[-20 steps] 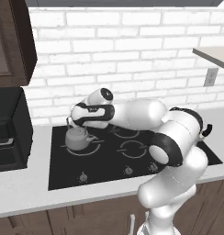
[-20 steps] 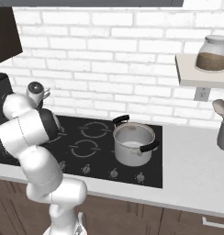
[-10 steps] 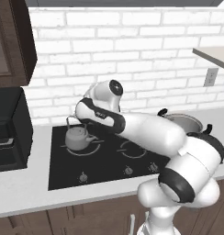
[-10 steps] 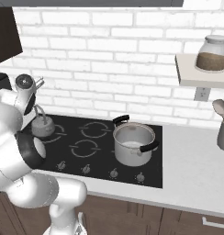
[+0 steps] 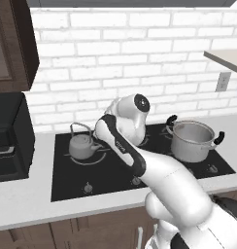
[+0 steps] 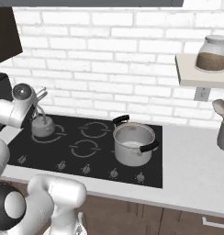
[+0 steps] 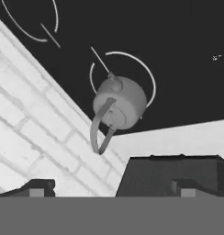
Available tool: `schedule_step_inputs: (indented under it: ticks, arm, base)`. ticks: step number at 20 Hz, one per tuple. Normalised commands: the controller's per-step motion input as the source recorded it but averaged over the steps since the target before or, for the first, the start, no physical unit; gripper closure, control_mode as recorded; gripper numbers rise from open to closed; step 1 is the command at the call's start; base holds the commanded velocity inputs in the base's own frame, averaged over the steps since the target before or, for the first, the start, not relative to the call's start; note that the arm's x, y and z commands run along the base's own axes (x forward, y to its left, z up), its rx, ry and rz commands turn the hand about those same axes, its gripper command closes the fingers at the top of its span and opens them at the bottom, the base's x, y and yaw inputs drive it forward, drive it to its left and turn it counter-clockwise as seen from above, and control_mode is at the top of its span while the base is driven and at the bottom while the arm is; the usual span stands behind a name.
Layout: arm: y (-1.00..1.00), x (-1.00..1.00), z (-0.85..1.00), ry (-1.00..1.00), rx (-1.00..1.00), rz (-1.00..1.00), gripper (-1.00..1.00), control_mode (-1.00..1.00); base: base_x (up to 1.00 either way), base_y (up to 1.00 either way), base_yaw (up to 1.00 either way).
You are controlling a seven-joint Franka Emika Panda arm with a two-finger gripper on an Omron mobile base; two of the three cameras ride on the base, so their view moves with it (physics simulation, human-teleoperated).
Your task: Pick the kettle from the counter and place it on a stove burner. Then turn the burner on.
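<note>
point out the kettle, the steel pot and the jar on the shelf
kettle (image 5: 83, 147), left base view, on its rounded body
steel pot (image 6: 132, 143), right base view, on its front wall
jar (image 6: 212, 54), right base view, on its glass body above the brown filling

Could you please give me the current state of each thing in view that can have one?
kettle: upright on the stove burner, lid on, not held.
gripper: open, holding nothing, apart from the kettle.
steel pot: upright on the cooktop, no lid.
glass jar: lidded, on the shelf.
cooktop knobs: too small to tell their setting.
</note>
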Motion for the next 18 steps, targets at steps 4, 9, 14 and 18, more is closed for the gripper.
schedule_step_inputs:
  ticks: [4,9,14,18]
  arm:
    - [0.64,-0.93,0.00,0.56,0.21,-0.43,-1.00,-1.00]
    - [0.64,-0.39,-0.27,0.67,0.18,-0.48,-1.00,-1.00]
    - [0.92,0.03,-0.91,0.79,0.01,-0.58,-1.00,-1.00]
    - [0.99,0.02,-0.69,0.64,0.04,-0.57,-1.00,-1.00]
  base:
    - [0.00,0.00,0.00]
    - [0.00,0.00,0.00]
    - [0.00,0.00,0.00]
    - [0.00,0.00,0.00]
